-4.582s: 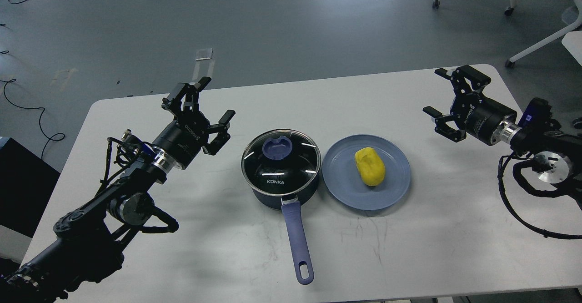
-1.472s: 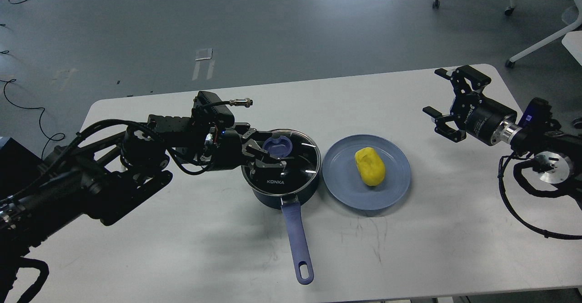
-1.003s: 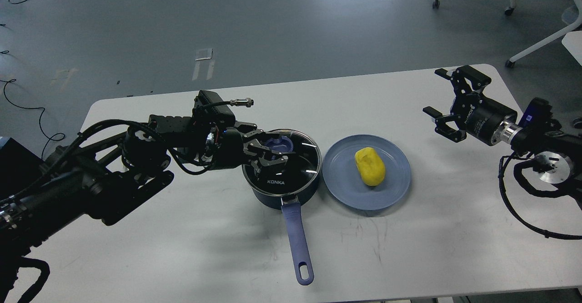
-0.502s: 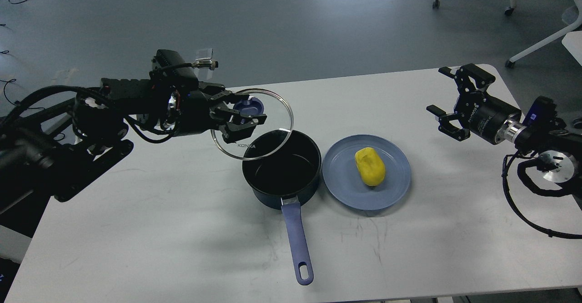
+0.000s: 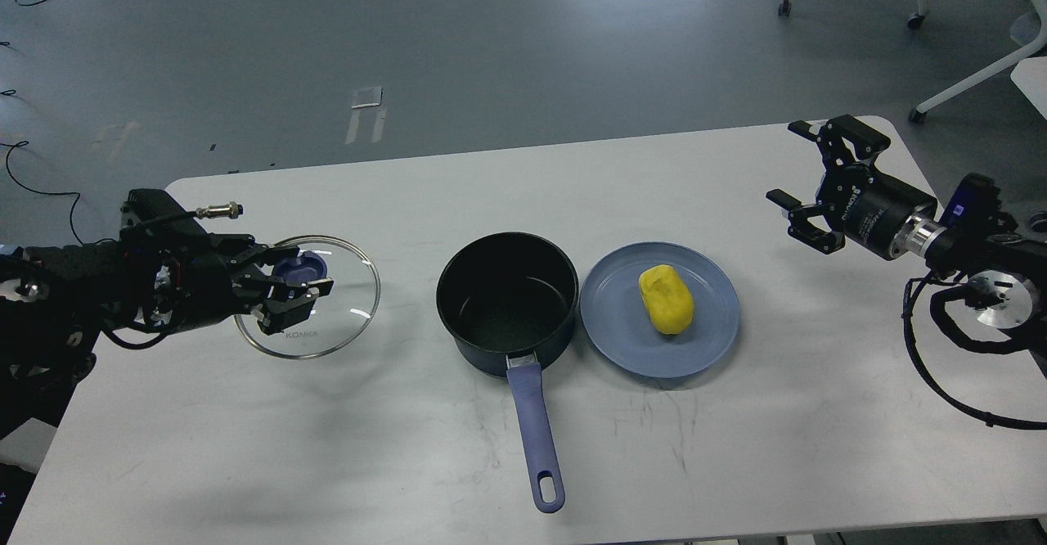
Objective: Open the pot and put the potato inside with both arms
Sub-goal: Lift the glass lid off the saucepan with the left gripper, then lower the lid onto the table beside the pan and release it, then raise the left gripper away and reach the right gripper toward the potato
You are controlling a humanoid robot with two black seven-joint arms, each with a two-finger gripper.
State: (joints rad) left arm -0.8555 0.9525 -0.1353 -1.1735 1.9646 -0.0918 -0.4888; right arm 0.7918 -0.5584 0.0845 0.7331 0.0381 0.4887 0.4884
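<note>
The dark blue pot (image 5: 506,304) stands open and empty at the middle of the white table, its blue handle (image 5: 536,430) pointing toward me. My left gripper (image 5: 293,284) is shut on the blue knob of the glass lid (image 5: 319,312) and holds the lid to the left of the pot, low over the table. The yellow potato (image 5: 666,299) lies on the blue plate (image 5: 622,324) just right of the pot. My right gripper (image 5: 806,178) is open and empty above the table's far right part, well right of the plate.
The white table (image 5: 409,439) has its front edge close below the pot handle. Office chair legs (image 5: 965,78) stand on the grey floor beyond the table's far right corner. Cables (image 5: 49,193) lie on the floor at the left.
</note>
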